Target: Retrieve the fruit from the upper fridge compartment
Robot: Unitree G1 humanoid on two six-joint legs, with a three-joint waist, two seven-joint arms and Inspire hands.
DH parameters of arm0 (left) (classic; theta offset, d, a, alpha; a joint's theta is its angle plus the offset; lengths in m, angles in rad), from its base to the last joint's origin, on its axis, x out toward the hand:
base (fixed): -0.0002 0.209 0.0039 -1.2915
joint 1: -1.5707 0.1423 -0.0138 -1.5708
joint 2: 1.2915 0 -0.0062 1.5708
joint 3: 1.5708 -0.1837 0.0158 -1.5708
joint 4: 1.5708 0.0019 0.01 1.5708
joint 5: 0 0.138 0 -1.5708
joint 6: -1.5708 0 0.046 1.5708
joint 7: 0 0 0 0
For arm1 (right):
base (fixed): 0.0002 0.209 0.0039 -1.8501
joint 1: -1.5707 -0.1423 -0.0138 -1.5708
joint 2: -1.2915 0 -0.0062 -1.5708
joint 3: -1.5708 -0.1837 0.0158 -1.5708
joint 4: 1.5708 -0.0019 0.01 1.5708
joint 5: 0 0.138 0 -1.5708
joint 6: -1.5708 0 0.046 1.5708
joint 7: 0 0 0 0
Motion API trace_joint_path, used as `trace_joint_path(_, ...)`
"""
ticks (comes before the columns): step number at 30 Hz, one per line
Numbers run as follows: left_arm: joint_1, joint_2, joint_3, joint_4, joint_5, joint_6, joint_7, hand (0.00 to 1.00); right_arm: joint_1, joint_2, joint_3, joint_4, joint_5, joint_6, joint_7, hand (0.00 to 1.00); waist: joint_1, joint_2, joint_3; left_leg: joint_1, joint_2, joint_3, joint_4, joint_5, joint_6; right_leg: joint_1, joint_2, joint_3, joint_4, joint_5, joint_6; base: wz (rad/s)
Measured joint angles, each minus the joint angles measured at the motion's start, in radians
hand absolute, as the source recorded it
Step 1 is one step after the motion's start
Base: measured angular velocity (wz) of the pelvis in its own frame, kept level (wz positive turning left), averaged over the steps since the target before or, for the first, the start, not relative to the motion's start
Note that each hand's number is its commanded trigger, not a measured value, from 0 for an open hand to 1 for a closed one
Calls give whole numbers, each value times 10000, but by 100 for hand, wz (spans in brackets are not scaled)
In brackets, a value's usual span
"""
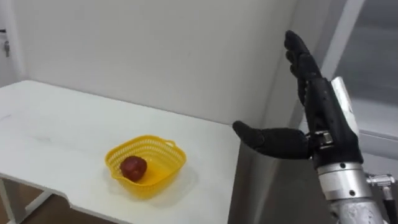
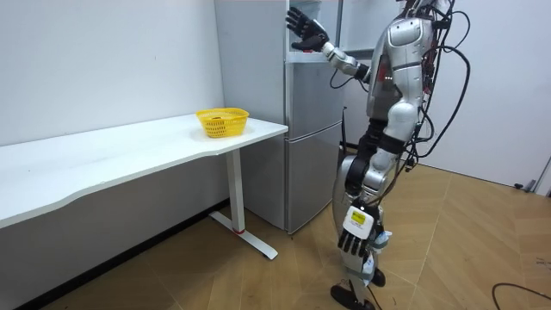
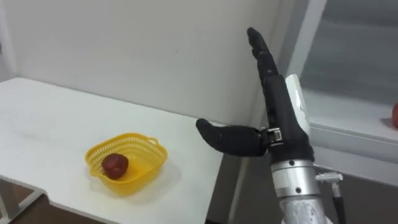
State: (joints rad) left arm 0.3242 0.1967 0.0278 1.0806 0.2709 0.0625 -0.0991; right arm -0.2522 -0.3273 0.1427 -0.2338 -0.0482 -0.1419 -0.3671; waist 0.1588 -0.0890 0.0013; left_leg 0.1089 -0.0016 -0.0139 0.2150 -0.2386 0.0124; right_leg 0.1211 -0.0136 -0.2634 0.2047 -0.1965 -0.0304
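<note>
My right hand is raised before the open upper compartment of the grey fridge, fingers straight and pointing up, thumb spread to the left, holding nothing. In the room view this right hand is at the compartment's opening. A small red thing lies on the fridge shelf at the far right edge, apart from the hand. My left hand hangs by my side with relaxed fingers. I stand upright facing the fridge.
A white table stands left of the fridge against the wall. Near its right end sits a yellow basket with a red fruit inside. Wooden floor lies behind me.
</note>
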Motion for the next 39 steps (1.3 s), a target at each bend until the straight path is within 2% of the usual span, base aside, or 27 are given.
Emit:
trace_joint_path(2, 17, -19, 16, 12, 41, -42, 2, 0, 204, 48, -337, -179, -68, -16, -34, 0, -115, 41, -14, 151, 34, 143, -120, 0, 0, 37, 54, 175, -5, 11, -15, -24)
trace_joint_path(4, 5, -44, 43, 130, 35, -125, 11, 0, 251, 76, -629, -338, -439, -186, -299, 0, -271, 133, -39, 282, 54, 292, -179, 0, -1, 94, 100, 301, -6, 11, -15, -16)
trace_joint_path(6, 5, -45, 40, 180, 27, -207, 22, 0, 287, 80, -831, -567, -474, -357, -550, 0, -379, 205, -29, 383, 69, 386, -198, 0, -1, 115, 124, 407, -6, 11, -15, -16)
trace_joint_path(11, -78, -41, 40, 369, 39, -280, 76, 0, 423, 89, -1078, -1248, -720, -617, -1019, 0, -725, 299, -33, 409, 78, 413, -246, 0, -1, 87, 131, 421, -4, 11, -15, -3)
trace_joint_path(15, -234, -33, -4, 484, 53, -325, 124, 0, 424, 89, -1445, -1446, -889, -902, -1211, 0, -862, 358, -26, 437, 77, 481, -249, 0, -1, 88, 138, 500, 0, 11, -15, -3)
trace_joint_path(25, -212, -49, -3, 487, -12, -485, 221, 0, 780, 57, -2192, -1474, -884, -915, -1217, 0, -1229, 329, -20, 521, 92, 661, -316, -1, 1, 69, 173, 712, 21, 10, -15, -5)
trace_joint_path(34, -149, -49, -6, 615, -15, -549, 176, 0, 777, 10, -2528, -503, -355, -971, -1247, 0, -1237, 241, 26, 591, 87, 656, -274, -1, 1, 158, 169, 743, -21, 9, -14, 0)
trace_joint_path(37, -234, -50, -6, 611, -18, -546, 78, 0, 773, -102, -2529, 179, -265, -933, -1253, 0, -1191, 222, 49, 571, 81, 652, -277, -1, 1, 78, 161, 745, -15, 0, -9, 0)
trace_joint_path(39, -238, -42, -6, 602, -18, -532, 21, 0, 754, -437, -2529, 717, -190, -813, -1254, 0, -1127, 176, 35, 501, 78, 632, -272, -1, 1, 79, 157, 717, -15, -4, -6, 0)
